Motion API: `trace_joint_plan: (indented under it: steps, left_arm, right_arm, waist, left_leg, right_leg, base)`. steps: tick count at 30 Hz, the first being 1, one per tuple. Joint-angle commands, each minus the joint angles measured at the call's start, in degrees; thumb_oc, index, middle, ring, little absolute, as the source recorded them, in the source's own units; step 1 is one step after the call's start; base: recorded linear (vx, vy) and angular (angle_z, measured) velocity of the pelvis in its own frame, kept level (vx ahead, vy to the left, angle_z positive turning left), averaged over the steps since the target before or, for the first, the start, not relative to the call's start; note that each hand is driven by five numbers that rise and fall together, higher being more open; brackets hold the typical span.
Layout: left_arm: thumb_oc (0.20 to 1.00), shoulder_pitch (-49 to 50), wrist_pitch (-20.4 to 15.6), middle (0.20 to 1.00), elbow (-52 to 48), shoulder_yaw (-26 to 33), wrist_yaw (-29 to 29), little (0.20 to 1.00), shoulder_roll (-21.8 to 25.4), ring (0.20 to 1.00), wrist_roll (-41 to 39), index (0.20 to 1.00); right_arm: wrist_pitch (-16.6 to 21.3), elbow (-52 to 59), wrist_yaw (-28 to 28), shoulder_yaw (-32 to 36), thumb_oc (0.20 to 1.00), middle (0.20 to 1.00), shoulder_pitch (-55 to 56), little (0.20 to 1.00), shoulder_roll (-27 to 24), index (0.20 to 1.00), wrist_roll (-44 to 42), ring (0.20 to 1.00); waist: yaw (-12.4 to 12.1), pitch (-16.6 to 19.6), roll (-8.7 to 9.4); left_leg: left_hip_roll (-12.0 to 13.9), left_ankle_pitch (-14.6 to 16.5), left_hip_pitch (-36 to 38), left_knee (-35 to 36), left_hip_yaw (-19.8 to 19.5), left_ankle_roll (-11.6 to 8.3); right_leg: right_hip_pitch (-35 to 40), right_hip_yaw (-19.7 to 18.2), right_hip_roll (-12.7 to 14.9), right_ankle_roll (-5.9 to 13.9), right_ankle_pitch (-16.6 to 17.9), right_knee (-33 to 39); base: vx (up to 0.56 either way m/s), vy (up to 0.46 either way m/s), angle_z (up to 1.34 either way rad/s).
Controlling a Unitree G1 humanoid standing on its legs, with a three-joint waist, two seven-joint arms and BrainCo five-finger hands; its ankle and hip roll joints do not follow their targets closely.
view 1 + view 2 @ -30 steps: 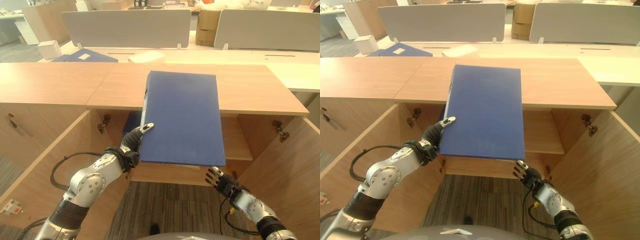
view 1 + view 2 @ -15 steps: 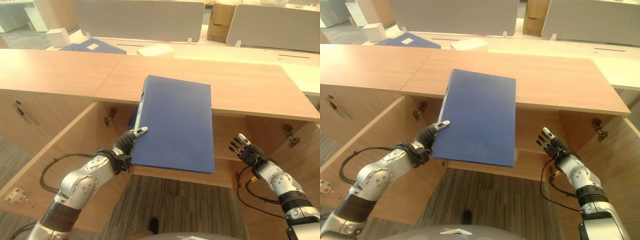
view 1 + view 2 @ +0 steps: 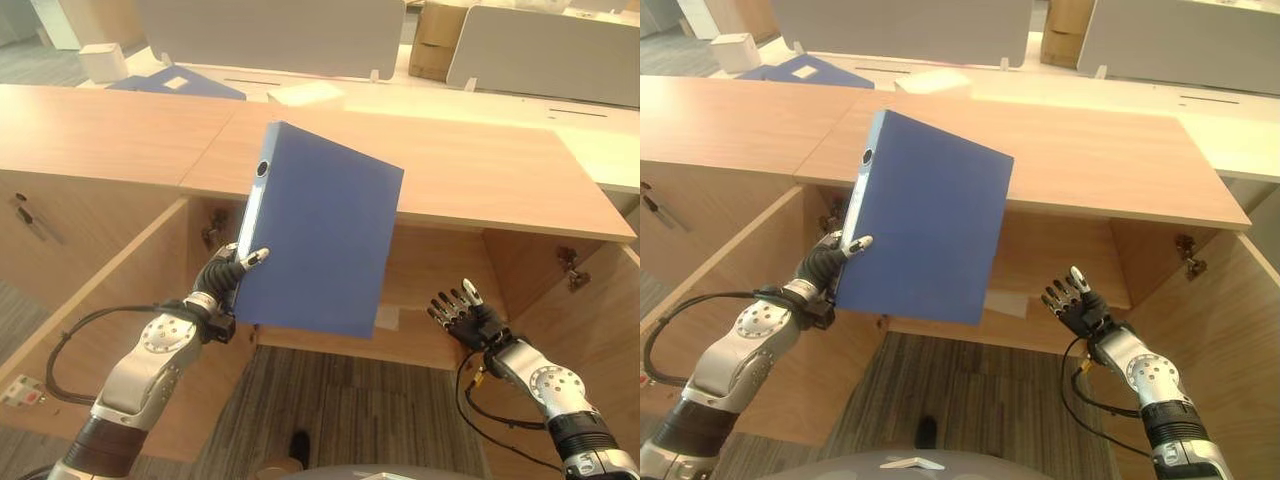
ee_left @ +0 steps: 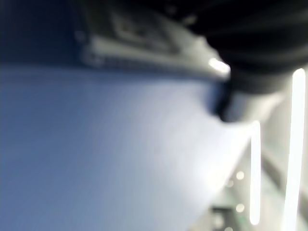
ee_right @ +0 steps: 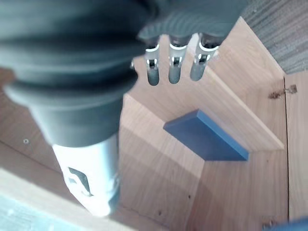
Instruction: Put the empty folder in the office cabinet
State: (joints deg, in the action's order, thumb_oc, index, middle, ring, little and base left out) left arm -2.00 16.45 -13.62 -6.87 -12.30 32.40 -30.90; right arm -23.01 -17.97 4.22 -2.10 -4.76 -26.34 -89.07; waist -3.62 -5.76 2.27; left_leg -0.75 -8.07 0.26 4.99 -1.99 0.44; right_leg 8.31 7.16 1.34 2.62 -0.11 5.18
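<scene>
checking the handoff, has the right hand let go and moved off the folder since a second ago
Yes. The right hand, earlier at the blue folder's near corner, now hangs open, apart from it, before the cabinet opening. The left hand alone grips the folder.

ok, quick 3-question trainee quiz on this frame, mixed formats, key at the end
1. True or false: the right hand is gripping the blue folder.
2. Multiple choice: the cabinet doors are A) both shut, B) swung open, C) removed.
3. Short answer: which hand holds the folder, and how does the folder sit?

Key:
1. False. The right hand hangs free with fingers spread, in front of the cabinet opening.
2. B.
3. The left hand, at the folder's spine-side edge; the folder is tilted with its spine raised, above and in front of the open cabinet, not yet inside.
</scene>
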Motion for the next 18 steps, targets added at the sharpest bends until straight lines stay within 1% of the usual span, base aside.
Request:
trace_joint_plan:
  steps: [1,4,11,12,13,15,18]
  left_arm:
    - [0.200,-0.96,-3.58,0.200,0.02,0.20,1.11,0.200,0.85,0.200,2.02,0.200]
    - [0.200,-0.83,-2.88,0.200,-0.27,-0.68,1.64,0.200,0.56,0.200,0.79,0.200]
    - [0.200,-1.03,-2.92,0.200,-0.58,-2.45,2.58,0.200,0.11,0.200,-0.99,0.200]
    - [0.200,-1.13,-2.80,0.200,-0.93,-3.25,2.84,0.200,-0.26,0.200,-1.55,0.200]
    - [0.200,-1.30,-2.81,0.200,-1.21,-4.13,3.08,0.200,-0.79,0.200,-2.51,0.200]
    - [0.200,-1.18,-2.70,0.200,-1.93,-5.19,3.82,0.200,-1.50,0.200,-3.50,0.200]
    - [0.200,-0.99,-2.89,0.200,-2.34,-6.52,4.99,0.200,-2.45,0.200,-4.64,0.200]
  right_arm:
    - [-0.05,5.48,1.27,1.21,1.000,1.000,-2.26,1.000,0.10,1.000,-5.77,1.000]
    - [-0.78,7.83,2.01,-0.05,1.000,1.000,-1.80,1.000,0.31,1.000,-6.67,1.000]
    - [-1.92,9.72,2.15,-3.21,1.000,1.000,-1.82,1.000,1.37,1.000,-8.95,1.000]
    - [-2.59,10.25,2.41,-4.45,1.000,1.000,-1.98,1.000,1.79,1.000,-9.84,1.000]
    - [-4.83,11.13,3.19,-6.54,1.000,1.000,-2.03,1.000,2.69,1.000,-11.53,1.000]
    - [-5.87,13.70,3.88,-9.63,1.000,1.000,-1.76,1.000,3.80,1.000,-12.55,1.000]
    - [-7.84,17.15,3.39,-13.42,1.000,1.000,-1.22,1.000,5.12,1.000,-13.87,1.000]
  waist:
    - [0.53,2.38,1.42]
    - [0.71,2.46,1.55]
    - [0.56,2.42,1.58]
    - [0.43,2.38,1.59]
    - [0.26,2.27,1.55]
    - [0.10,2.11,1.45]
    - [0.02,1.97,1.37]
  left_leg:
    - [-2.74,8.74,3.38,0.01,0.56,0.91]
    - [-2.83,8.72,3.30,0.01,0.50,0.94]
    - [-2.98,8.73,3.31,0.01,0.31,1.13]
    - [-3.06,8.77,3.31,0.01,0.19,1.23]
    - [-3.10,8.77,3.31,0.01,0.08,1.32]
    - [-3.18,8.76,3.26,0.01,-0.01,1.42]
    - [-3.24,8.79,3.25,0.01,-0.04,1.52]
  right_leg:
    - [-2.45,3.59,1.71,3.60,2.82,-0.18]
    - [-2.62,3.33,1.68,3.80,2.92,-0.18]
    - [-2.68,3.19,1.69,3.87,2.96,-0.18]
    - [-2.69,3.18,1.71,3.89,2.96,-0.18]
    - [-2.68,3.16,1.71,3.87,2.94,-0.18]
    - [-2.74,3.09,1.72,3.89,2.95,-0.18]
    - [-2.80,2.90,1.71,3.92,2.94,-0.18]
  base:
    - [0.00,0.000,0.00]
    - [0.00,0.000,0.00]
    - [0.00,0.000,0.00]
    - [0.00,0.000,0.00]
    - [0.00,0.000,0.00]
    - [0.00,0.000,0.00]
    - [0.00,0.000,0.00]
